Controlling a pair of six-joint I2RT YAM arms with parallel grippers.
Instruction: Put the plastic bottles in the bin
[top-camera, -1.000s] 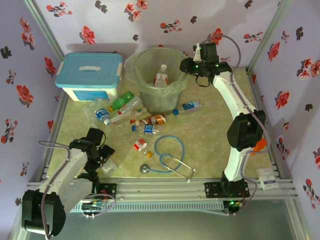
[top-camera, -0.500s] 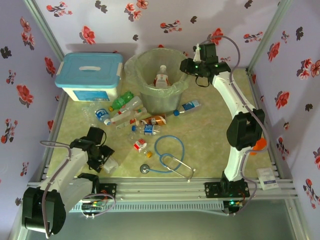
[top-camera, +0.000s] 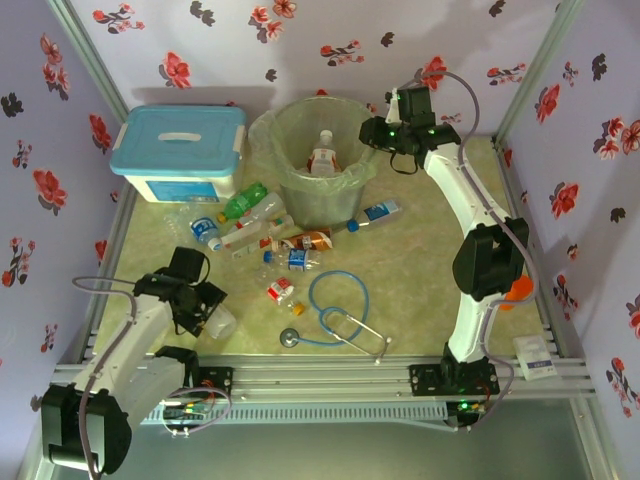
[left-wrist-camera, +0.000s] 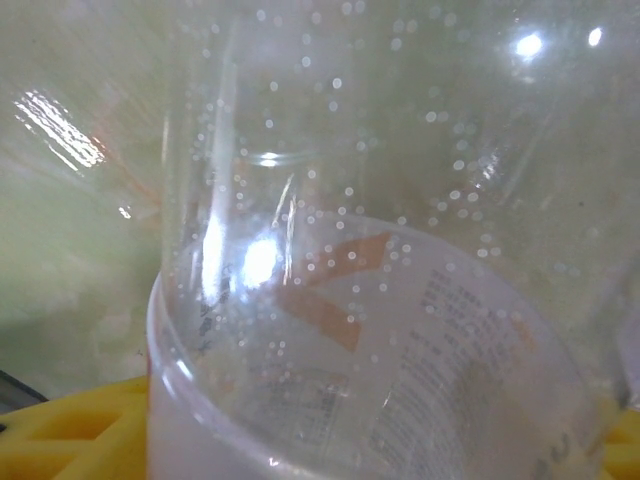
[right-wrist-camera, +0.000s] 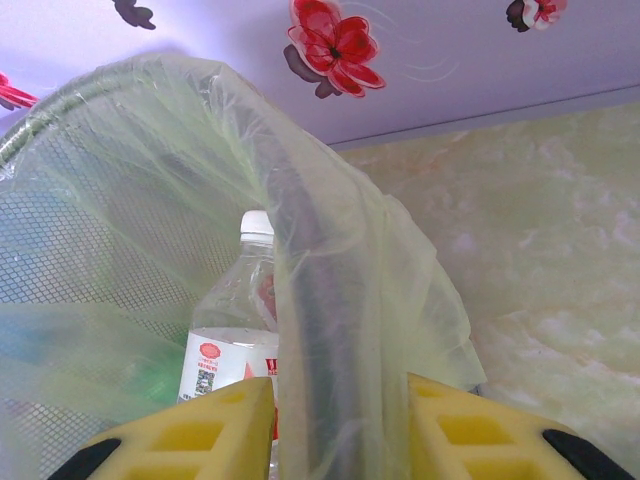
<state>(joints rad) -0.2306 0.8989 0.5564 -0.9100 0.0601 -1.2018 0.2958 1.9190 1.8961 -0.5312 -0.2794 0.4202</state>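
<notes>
While the left gripper (top-camera: 208, 310) is clamping a clear plastic bottle (top-camera: 223, 324) near the front left corner of the pale green table (top-camera: 420, 280), the right gripper (top-camera: 374, 135) is pinching the far right rim of the round grey-green translucent bin (top-camera: 300, 195). From the left wrist, the clear plastic bottle (left-wrist-camera: 380, 330) is spanning the gap between the yellow pads (left-wrist-camera: 60, 435), touching both sides. From the right wrist, the rim and its clear bag liner (right-wrist-camera: 330, 280) are running up between the right gripper's pads, which are squeezing them. A white-capped bottle with a red label (top-camera: 321, 155) is standing upright inside the bin. A green bottle (top-camera: 243, 201) and several clear ones are lying in a loose cluster in front of the bin and the white box with a light-blue lid (top-camera: 180, 150). A blue-labelled bottle (top-camera: 378, 212) is lying just right of the bin's base. A small red-labelled bottle (top-camera: 281, 291) is lying apart, just beside the blue-tubed stethoscope (top-camera: 335, 310).
</notes>
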